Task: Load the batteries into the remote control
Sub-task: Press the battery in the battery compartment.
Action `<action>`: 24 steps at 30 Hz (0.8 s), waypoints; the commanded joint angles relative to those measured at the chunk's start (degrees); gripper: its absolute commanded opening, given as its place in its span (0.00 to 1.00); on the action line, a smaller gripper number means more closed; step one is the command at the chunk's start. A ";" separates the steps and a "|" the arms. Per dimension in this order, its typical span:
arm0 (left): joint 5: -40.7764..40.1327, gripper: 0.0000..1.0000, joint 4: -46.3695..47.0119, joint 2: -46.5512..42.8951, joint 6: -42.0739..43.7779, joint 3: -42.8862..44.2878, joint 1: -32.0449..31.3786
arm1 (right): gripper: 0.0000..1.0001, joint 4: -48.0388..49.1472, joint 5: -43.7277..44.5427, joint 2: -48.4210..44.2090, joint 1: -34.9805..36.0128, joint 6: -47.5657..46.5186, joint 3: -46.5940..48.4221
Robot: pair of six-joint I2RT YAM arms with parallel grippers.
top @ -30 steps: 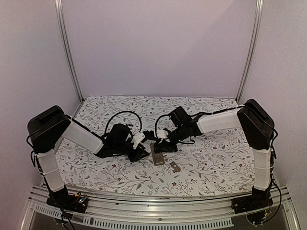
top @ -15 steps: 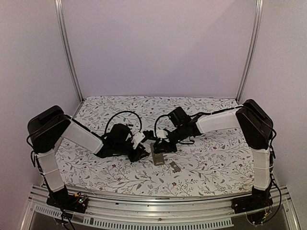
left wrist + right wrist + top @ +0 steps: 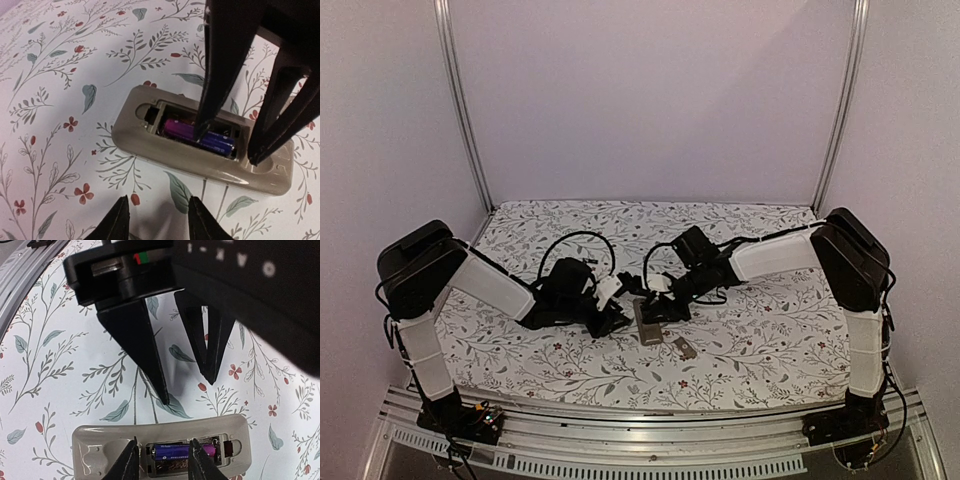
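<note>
Remote (image 3: pixel 200 167): lies back-up on the flowered cloth (image 3: pixel 45 125), mid-table between the two arms, with its cover off.
Recess (image 3: pixel 152 115): open on top. It holds one battery (image 3: pixel 180 131) in a purple and blue wrap, lying lengthwise. I cannot tell whether a second one sits beside it.
Cover (image 3: pixel 685 348): flat on the cloth near the remote's near end, apart from both grippers.
Right gripper (image 3: pixel 162 462): directly over the remote, pointing down, jaws parted and clamping nothing.
Right fingers (image 3: pixel 215 75): one tip reaches down into the recess and meets the battery where purple turns to blue. The other comes down at the remote's flat end, past the recess; contact there is unclear.
Left gripper (image 3: pixel 160 225): low over the cloth beside the remote's long side, jaws released with only cloth between them.
Left fingers (image 3: pixel 142 345): tips just beside the remote's long edge, apart from it.
Battery and jaws: under the right jaws, one tip on it and not pinched between them. It is across the remote's wall from the left jaws, near but not between them.
</note>
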 commanded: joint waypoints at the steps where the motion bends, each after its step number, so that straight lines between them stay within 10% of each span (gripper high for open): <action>1: 0.32 0.40 0.06 -0.13 -0.52 -0.26 1.04 | 0.35 1.02 1.37 -1.06 0.08 1.08 -2.47; 24: 0.70 0.40 -0.46 0.20 -0.64 0.17 1.29 | 0.22 0.35 4.11 1.47 -2.84 -1.75 -4.27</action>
